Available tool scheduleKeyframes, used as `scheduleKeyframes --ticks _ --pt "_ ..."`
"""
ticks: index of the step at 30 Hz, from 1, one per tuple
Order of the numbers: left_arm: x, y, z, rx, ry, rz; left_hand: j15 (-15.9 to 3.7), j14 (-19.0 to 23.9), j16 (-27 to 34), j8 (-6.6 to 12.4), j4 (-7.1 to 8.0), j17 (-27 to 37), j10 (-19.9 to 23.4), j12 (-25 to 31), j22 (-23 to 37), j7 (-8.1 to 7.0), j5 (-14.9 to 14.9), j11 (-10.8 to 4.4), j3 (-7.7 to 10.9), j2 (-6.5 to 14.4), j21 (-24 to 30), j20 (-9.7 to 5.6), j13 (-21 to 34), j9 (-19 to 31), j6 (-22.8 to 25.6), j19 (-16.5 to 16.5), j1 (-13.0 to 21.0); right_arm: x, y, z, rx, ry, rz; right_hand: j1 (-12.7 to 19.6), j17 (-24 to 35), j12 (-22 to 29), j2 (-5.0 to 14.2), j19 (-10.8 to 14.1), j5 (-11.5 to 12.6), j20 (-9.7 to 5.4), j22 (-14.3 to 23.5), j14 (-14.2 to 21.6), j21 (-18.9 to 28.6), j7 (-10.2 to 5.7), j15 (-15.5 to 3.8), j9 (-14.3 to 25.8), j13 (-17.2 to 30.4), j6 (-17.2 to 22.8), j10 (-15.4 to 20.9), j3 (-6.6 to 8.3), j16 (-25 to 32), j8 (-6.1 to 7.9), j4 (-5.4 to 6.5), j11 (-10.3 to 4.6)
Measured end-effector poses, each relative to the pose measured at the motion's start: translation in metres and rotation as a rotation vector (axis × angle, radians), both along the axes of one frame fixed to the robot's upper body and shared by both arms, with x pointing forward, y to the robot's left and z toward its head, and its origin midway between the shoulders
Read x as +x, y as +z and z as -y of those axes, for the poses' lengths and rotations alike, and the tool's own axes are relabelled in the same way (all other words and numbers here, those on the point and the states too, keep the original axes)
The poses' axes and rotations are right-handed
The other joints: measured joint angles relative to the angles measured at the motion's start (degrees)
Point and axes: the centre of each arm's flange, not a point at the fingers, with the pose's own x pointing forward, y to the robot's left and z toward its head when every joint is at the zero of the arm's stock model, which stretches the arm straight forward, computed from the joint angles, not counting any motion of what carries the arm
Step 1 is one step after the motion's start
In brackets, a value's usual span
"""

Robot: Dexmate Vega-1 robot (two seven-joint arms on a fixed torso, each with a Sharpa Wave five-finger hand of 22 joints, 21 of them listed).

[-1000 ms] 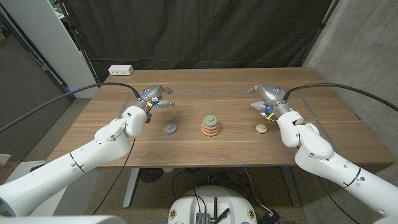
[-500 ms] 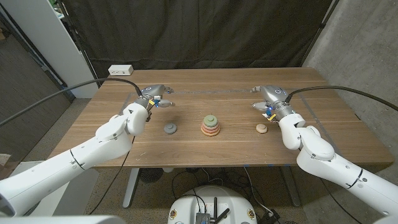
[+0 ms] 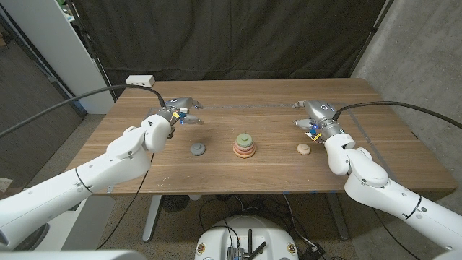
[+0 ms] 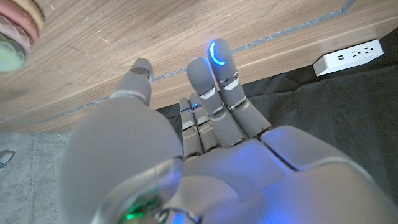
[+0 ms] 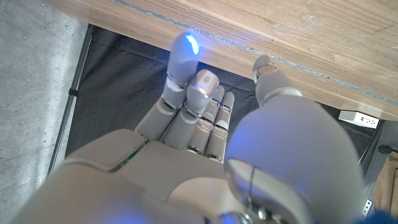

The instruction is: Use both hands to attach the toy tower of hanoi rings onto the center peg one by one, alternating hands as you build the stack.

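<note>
Fingers (image 3: 193, 108) on the left hand (image 3: 180, 112) are stretched out and a bit spread over the back left part of the desk (image 3: 274, 170), nothing in them; right hand (image 3: 316, 114) looks the same on the other side, fingers out and empty. That's from the head view, where the peg stack (image 3: 245, 145) sits about dead center on the desk between the two hands, standing straight up with its long axis vertical, wide pinkish ring at the base, then smaller ones up to a green one on top. There's a loose gray ring (image 3: 197, 149) lying flat just left of the stack, nearer the front edge than the left hand, and a tan ring (image 3: 304, 149) lying flat well off to the right, just in front of the right hand. A white power strip (image 3: 140, 81) sits at the far left corner. In the left wrist view the left hand's fingers (image 4: 214, 81) reach out straight and close together over the wood, one tip glowing blue, holding nothing, and a bit of the stack (image 4: 15, 31) peeks in at the corner. In the right wrist view it's the same deal, fingers (image 5: 186, 68) extended past the desk edge with a blue-lit tip, thumb off to the side, nothing gripped.
</note>
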Motion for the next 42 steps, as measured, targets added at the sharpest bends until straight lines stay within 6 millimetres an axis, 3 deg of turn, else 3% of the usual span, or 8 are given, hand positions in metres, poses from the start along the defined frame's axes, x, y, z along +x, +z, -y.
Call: scheduleKeyframes --ticks 22,27,42 --pt "-0.014 -0.005 0.001 0.022 0.002 -0.071 0.62 -0.83 -0.24 -0.07 -1.11 -0.89 -2.45 0.0 0.26 -0.22 0.0 0.09 0.49 -1.04 0.24 0.3 -0.32 0.16 -1.69 -0.93 4.25 -0.005 -0.002 0.001 0.012 -0.024 -0.012 -0.23 0.11 -0.29 0.22 0.0 0.0 0.0 0.01 -0.01 0.0 -0.23 0.01 0.0 0.01 0.25 0.3 0.0 0.44 0.18 0.0 0.31" --pt "-0.016 -0.008 0.002 0.033 0.008 -0.098 0.71 -1.13 -0.24 -0.28 -0.47 -0.98 -4.01 0.01 0.26 0.65 0.0 1.04 -0.16 -1.04 0.24 0.29 -0.59 0.16 -3.11 -1.35 4.24 -0.005 -0.002 0.002 0.015 -0.03 -0.016 -0.53 0.11 -0.29 0.53 0.0 0.0 0.0 0.01 -0.01 0.0 -0.23 0.01 0.0 0.01 0.25 0.4 0.0 0.44 0.18 0.0 0.2" --pt "-0.021 -0.012 0.001 0.06 0.028 -0.175 0.82 -1.23 -0.01 -0.27 0.25 -1.31 -5.01 0.01 0.26 1.24 -0.39 1.43 -0.87 -1.66 0.46 0.5 -0.86 0.16 -4.93 -1.54 3.63 -0.007 -0.003 0.003 0.017 -0.036 -0.021 -0.85 0.11 -0.29 0.81 0.0 0.0 0.0 0.02 -0.01 0.0 0.08 0.01 -0.01 0.01 0.56 0.91 0.13 0.44 0.17 0.13 0.3"
